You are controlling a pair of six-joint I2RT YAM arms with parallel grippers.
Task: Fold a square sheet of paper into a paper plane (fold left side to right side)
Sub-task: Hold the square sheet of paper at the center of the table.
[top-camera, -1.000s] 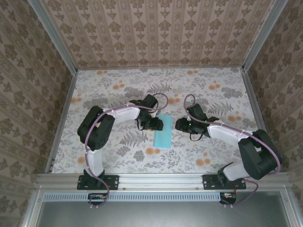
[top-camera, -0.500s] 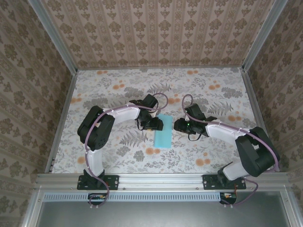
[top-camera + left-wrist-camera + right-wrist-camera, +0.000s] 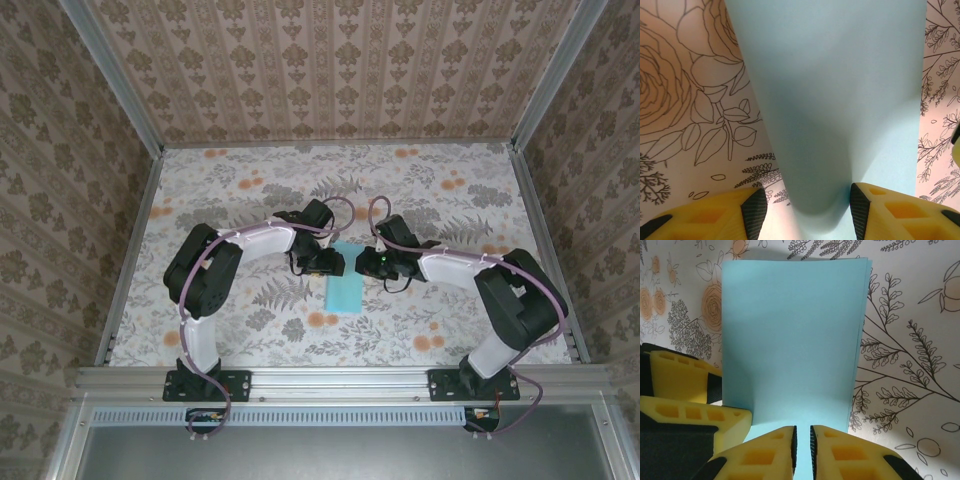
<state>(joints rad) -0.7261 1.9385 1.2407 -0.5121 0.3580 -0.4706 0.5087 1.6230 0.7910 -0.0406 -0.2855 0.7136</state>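
In the top view, the sheet of paper (image 3: 343, 288) lies on the flowered desk (image 3: 230, 190) just below the middle of the frame. It shows as a light cyan-blue upright rectangle, taller than wide. The two arms reach in from the lower corners and meet at its upper end. The left tool (image 3: 333, 263) is at the upper left corner of the paper, and the right tool (image 3: 366, 263) is just beside the upper right corner.

In the left wrist view, the sheet of paper (image 3: 830, 100) runs from the top of the frame down to the bottom centre, where it rises in a soft rounded hump. The left tool (image 3: 807, 212) is released. Its yellow fingers (image 3: 875, 205) stand well apart at the lower left and lower right, with the hump between them. The right pad is at the edge of the hump, and a strip of desk (image 3: 685, 90) shows beside the left pad.

In the right wrist view, the sheet of paper (image 3: 790, 340) lies flat through the centre of the frame, with stacked layer edges visible along its right side. The right tool (image 3: 802, 440) at the bottom centre is clenched almost fully, with a thin slit left between its pads. Cyan shows in that slit, but whether the paper is pinched cannot be told. The left tool's yellow fingers (image 3: 690, 415) sit at the lower left, against the left edge of the paper.
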